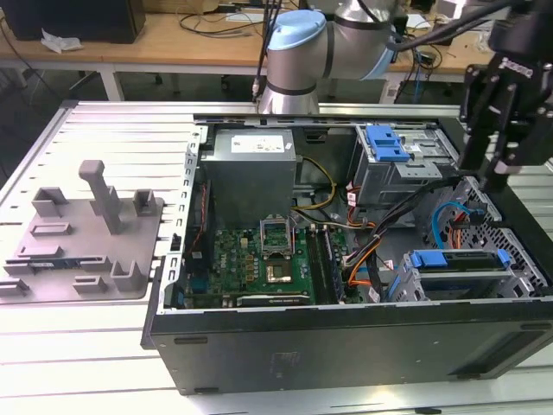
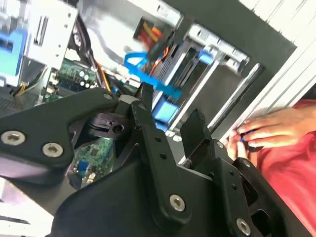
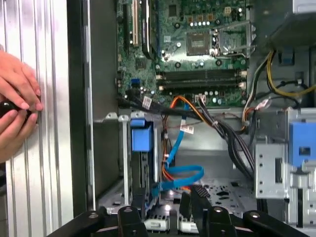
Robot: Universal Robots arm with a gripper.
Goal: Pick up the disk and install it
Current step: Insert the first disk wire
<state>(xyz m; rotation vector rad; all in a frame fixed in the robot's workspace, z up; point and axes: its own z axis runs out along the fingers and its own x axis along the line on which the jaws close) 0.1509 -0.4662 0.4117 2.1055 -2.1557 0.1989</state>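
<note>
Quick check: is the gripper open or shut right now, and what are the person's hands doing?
Gripper: open, holding nothing.
Person's hands: on the table, closed around something small that cannot be identified.

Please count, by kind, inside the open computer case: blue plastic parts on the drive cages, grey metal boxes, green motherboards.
Blue plastic parts on silver drive cages: 2
Large grey metal box with white sticker: 1
Large green motherboard: 1
Total: 4

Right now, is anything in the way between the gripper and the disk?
Possibly. The open gripper hangs above the disk, and a blue flat cable loops right beside the disk, across the space below the gripper. Nothing else visible lies between them.
</note>
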